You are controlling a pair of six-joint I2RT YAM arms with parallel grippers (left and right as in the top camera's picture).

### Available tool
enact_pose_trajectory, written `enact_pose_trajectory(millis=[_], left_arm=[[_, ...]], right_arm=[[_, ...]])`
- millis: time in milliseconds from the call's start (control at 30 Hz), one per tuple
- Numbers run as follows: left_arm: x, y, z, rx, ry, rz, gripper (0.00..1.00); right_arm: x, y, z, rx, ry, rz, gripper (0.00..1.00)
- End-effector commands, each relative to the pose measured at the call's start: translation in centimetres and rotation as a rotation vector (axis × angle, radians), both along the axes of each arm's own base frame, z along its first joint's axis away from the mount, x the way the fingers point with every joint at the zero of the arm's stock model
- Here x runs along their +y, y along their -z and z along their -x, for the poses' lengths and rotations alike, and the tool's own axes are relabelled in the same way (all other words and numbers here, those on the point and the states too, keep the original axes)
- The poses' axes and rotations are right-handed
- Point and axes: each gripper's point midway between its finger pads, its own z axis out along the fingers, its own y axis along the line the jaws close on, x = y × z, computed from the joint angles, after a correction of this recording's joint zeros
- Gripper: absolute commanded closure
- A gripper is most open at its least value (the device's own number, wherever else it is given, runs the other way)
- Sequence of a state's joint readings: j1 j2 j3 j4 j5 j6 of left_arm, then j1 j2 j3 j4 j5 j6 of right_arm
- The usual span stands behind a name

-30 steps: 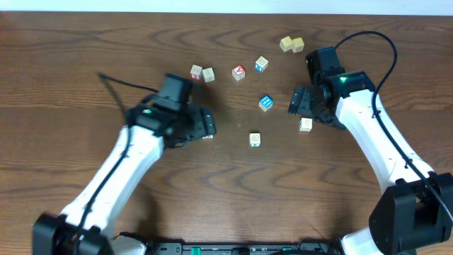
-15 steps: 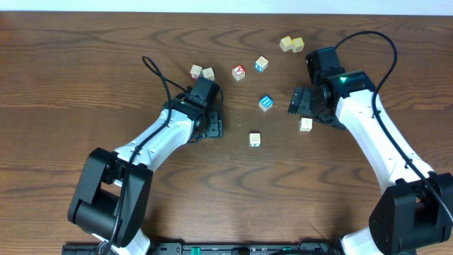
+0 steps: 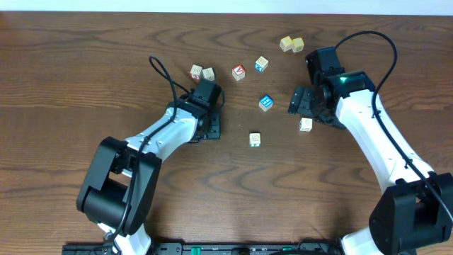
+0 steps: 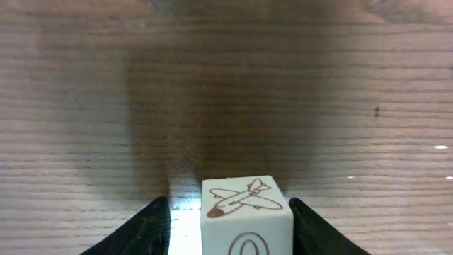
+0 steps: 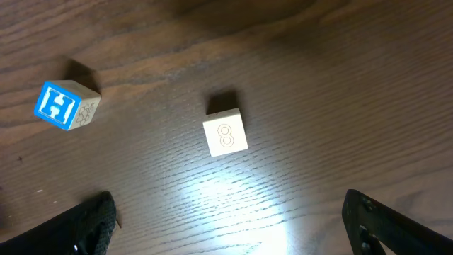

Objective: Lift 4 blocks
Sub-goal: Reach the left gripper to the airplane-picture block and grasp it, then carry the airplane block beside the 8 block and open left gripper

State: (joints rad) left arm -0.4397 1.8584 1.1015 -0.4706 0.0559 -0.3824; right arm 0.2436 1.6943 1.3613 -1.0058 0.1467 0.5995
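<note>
Left gripper low on the table, jaw stance unreadable from above. Near, beyond its tip: two pale cubes side by side. Well off to its right: a cream block, alone. Right gripper with jaws spread, facing the table's middle. Just ahead of its fingers: blue block. Close beside its wrist, on the near side: second cream block, not touched. Farther out: red-faced cube, white cube with blue print, yellow pair touching.
</note>
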Motion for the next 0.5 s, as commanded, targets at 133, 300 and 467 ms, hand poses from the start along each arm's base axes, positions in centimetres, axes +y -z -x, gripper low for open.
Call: enact_pose_trajectory(millis=[133,300,467], left_arm=[[0.0,0.7,0.4,0.022,0.014,-0.006,0.62],[-0.3,0.7,0.6,0.032,0.018,0.012,0.77],[-2.9,-0.4,2.2,0.101,0.064,0.173,0.81]], right_arm=[[-0.2,-0.6,-0.2,-0.021,0.021,-0.006,0.01],[-0.2,-0.6,-0.2,-0.02,0.021,-0.006,0.01],[-0.2,-0.6,-0.2,-0.02,0.021,-0.006,0.01]])
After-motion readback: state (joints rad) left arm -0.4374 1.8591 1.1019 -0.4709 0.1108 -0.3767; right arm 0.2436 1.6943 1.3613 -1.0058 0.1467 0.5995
